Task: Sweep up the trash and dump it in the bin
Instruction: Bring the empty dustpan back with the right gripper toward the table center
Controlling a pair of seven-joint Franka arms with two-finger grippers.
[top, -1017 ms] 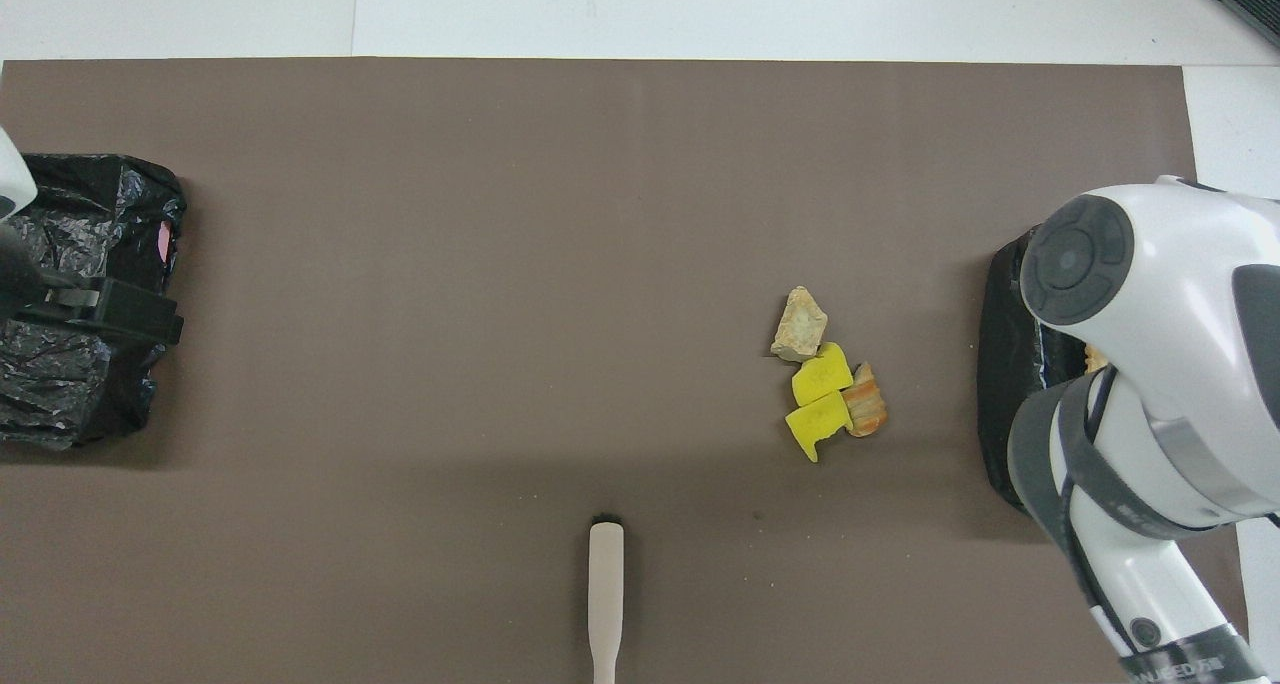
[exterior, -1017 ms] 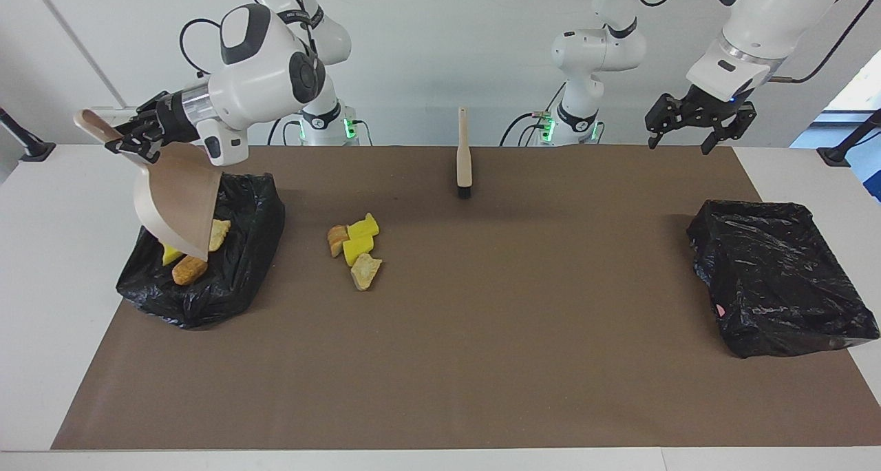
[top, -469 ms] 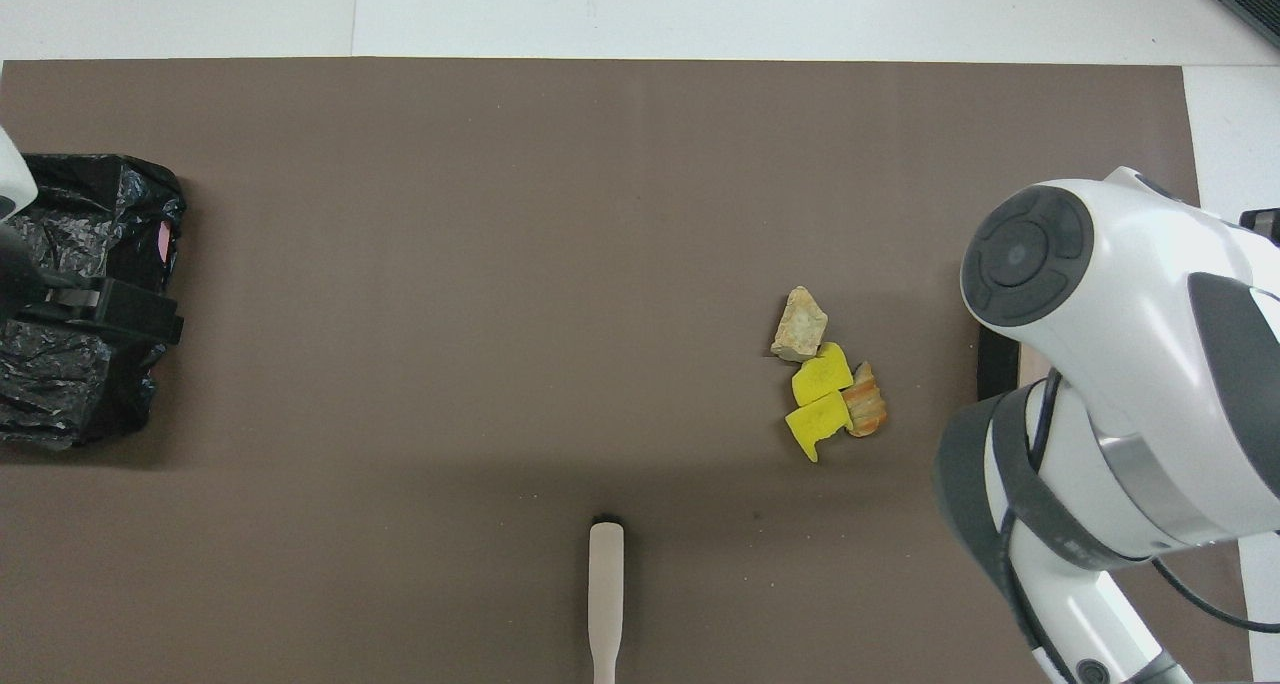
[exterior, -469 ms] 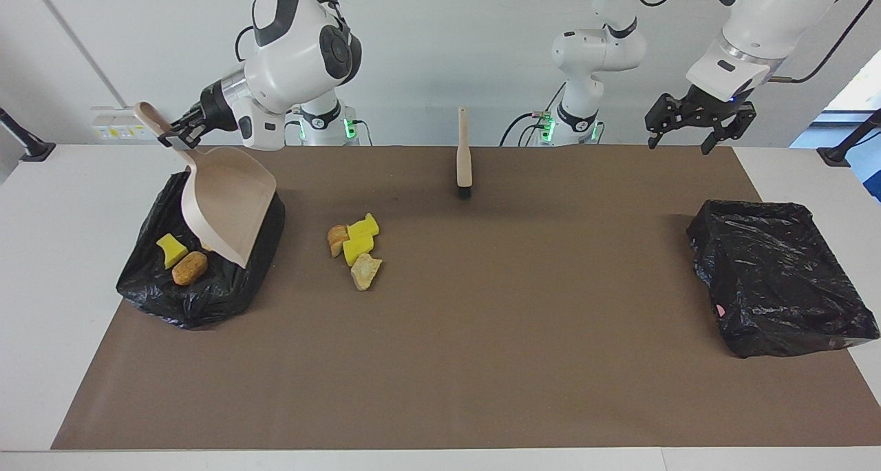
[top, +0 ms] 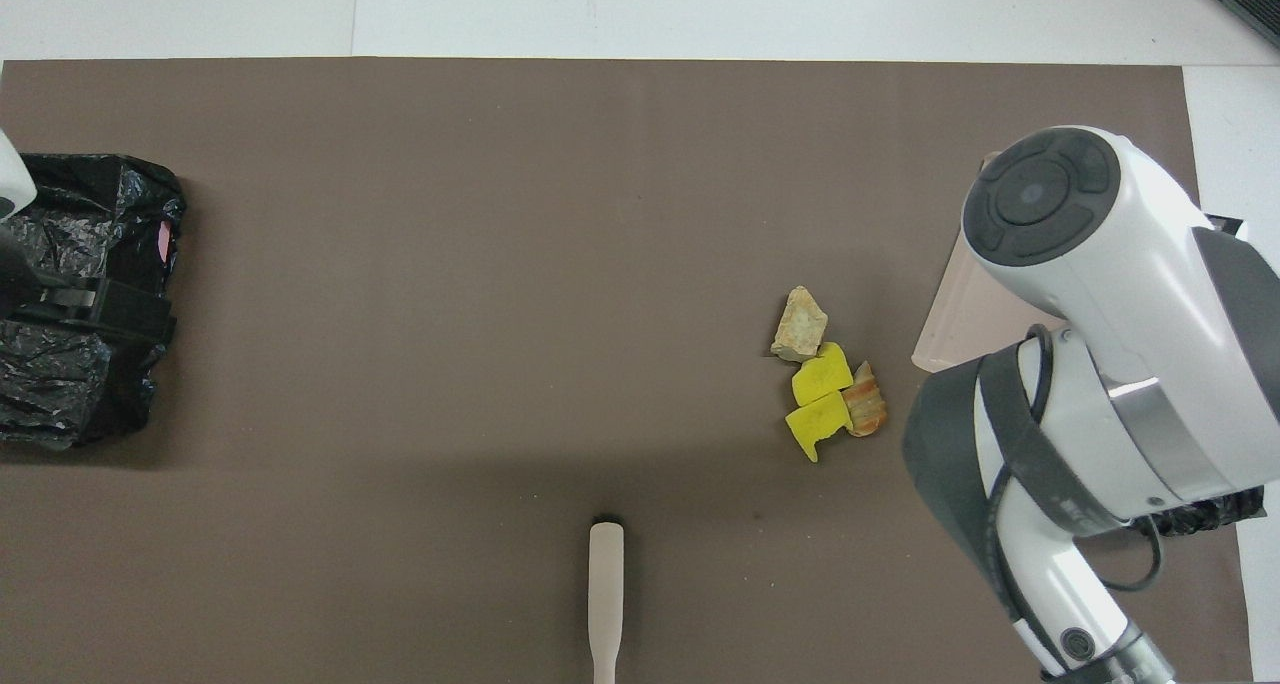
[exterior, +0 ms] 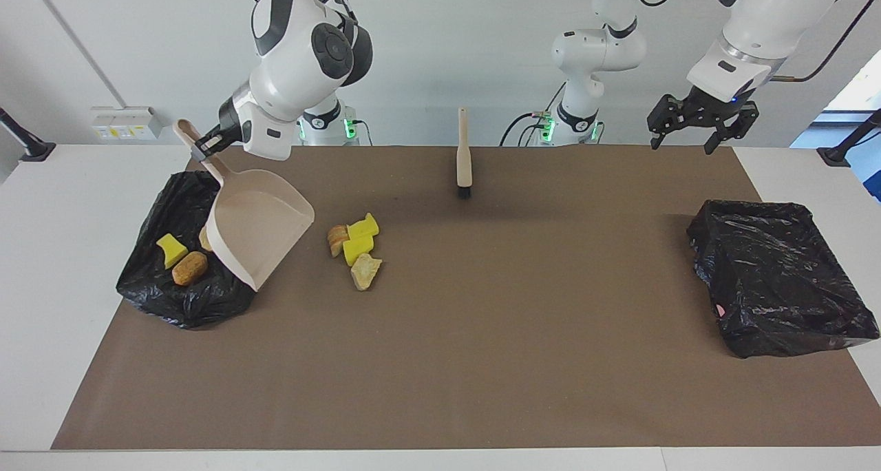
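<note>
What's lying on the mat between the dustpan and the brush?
In the facing view, four loose trash chunks lie on the brown mat between the dustpan and the brush.

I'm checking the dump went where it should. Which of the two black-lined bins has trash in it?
The black-lined bin at the right arm's end, under the dustpan: a yellow sponge piece and a brown lump lie inside. The other bin shows none.

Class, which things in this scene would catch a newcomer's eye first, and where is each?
The right gripper holds a beige dustpan tilted over the black bin at the right arm's end, where chunks already lie. Four more trash chunks sit clustered on the mat beside that bin.
</note>
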